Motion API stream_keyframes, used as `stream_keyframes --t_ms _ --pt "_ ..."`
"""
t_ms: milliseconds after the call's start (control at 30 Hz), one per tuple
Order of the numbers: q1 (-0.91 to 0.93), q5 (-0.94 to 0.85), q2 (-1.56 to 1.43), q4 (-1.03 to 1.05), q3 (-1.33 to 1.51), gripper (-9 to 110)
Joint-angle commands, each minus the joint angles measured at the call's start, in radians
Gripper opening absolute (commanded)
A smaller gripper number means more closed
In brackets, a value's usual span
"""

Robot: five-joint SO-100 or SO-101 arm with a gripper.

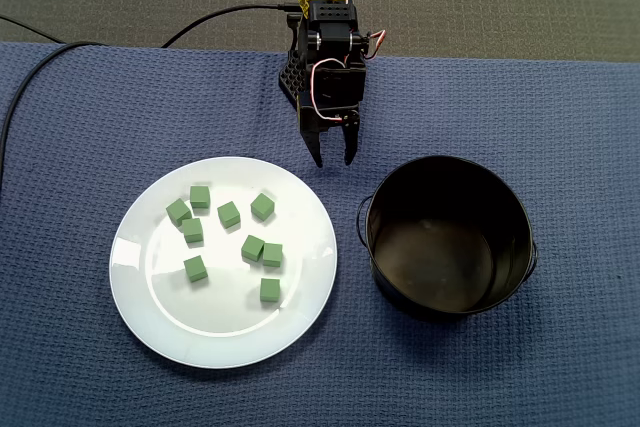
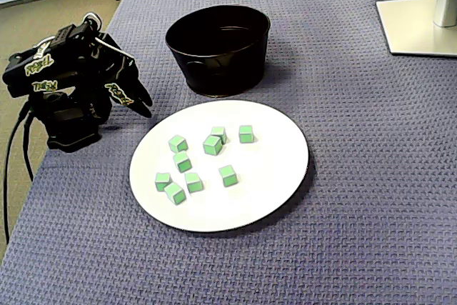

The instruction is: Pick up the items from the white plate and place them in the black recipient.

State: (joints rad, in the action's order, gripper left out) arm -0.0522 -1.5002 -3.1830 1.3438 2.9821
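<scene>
Black two-finger gripper, fingers slightly apart and empty, hangs clear of round white plate of small green cubes and black metal pot on blue waffle cloth.

The count comes to nine green cubes, one white plate and one black pot. One robot arm shows two fingers. One white monitor stand sits on the bench.
</scene>
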Motion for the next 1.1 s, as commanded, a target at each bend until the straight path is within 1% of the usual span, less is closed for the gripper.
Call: stream_keyframes --t_ms 0,133,333,433,600,667,767,833,967,1067 --pt "-0.035 0.603 0.018 0.126 -0.037 15" --pt "-0.018 0.637 0.098 0.092 -0.074 13" --pt "-0.003 0.661 0.198 0.077 -0.158 15" --pt "0.046 0.699 0.321 0.055 -0.256 14" --pt "0.167 0.73 0.595 0.08 -0.523 17" --pt "0.198 0.707 0.664 0.081 -0.617 18" --pt "0.222 0.626 0.727 0.04 -0.741 18" --pt "0.258 0.572 0.773 0.072 -0.839 17" --pt "0.387 0.453 0.896 0.118 -0.957 19" --pt "0.503 0.36 0.971 0.028 -0.971 19"
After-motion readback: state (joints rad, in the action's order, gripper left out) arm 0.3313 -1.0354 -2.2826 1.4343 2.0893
